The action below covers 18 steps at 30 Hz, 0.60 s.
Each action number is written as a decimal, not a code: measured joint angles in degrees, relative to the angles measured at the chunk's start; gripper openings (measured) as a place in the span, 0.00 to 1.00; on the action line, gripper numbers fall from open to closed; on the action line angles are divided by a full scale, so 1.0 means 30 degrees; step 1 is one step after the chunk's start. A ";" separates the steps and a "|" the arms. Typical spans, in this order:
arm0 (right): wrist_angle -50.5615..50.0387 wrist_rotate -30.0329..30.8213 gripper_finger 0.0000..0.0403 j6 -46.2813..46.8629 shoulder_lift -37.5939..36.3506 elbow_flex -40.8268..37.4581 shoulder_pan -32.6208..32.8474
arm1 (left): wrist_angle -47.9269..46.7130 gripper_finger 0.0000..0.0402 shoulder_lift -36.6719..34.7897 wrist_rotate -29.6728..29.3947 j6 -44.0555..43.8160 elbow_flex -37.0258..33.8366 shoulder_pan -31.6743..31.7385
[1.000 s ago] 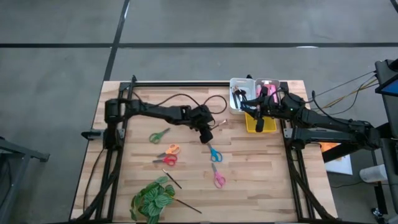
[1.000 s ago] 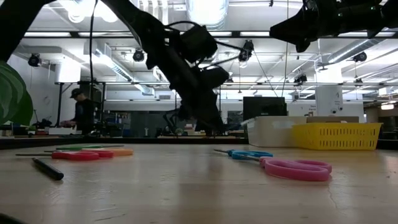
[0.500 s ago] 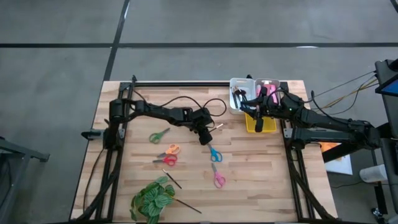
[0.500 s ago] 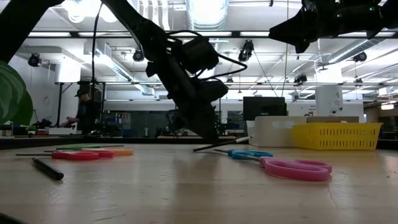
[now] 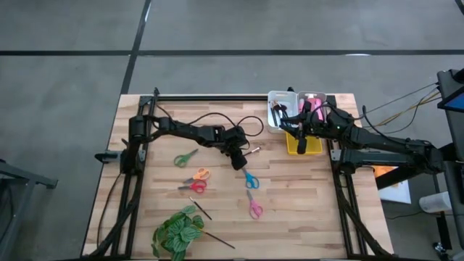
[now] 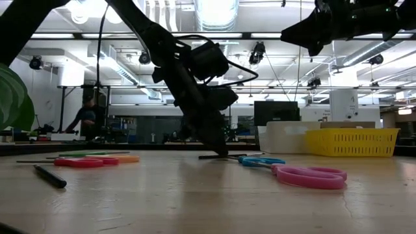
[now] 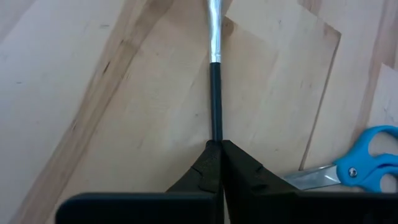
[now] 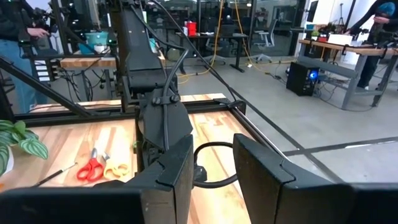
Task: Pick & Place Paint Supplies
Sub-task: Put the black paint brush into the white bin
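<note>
The left gripper (image 7: 216, 163) is clamping shut on a thin dark-handled brush with a silver ferrule (image 7: 215, 93), lying low over the middle of the light wooden surface (image 5: 304, 210). Blue-handled scissors (image 7: 364, 169) are lying just beside it. The right gripper (image 8: 211, 165) is hanging partly open, empty, above the yellow slotted basket (image 5: 313, 148). No readable writing is showing.

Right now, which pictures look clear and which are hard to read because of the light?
High view: even light, soft shadows, scissors crisp. Low view: bright ceiling lamps glare, so the arms are silhouettes. Left wrist view: sharp on the brush in the end effector, its metal part shining.
</note>
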 joint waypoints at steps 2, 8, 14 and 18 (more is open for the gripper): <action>0.0015 -0.0001 0.28 0.0022 0.0092 0.0000 -0.0001 | 0.0015 0.07 0.0000 0.0024 -0.0029 -0.0007 0.0000; 0.0006 -0.0006 0.28 0.0016 0.0107 0.0000 -0.0007 | 0.0095 0.20 0.0000 0.0237 -0.0024 -0.0007 0.0015; 0.0007 -0.0007 0.28 -0.0007 0.0114 0.0000 -0.0002 | 0.0108 0.24 -0.0234 0.0222 0.0021 -0.0007 0.0022; 0.0004 -0.0007 0.28 0.0001 0.0114 0.0000 0.0000 | 0.0138 0.24 -0.0694 0.0216 0.0577 0.0080 0.0111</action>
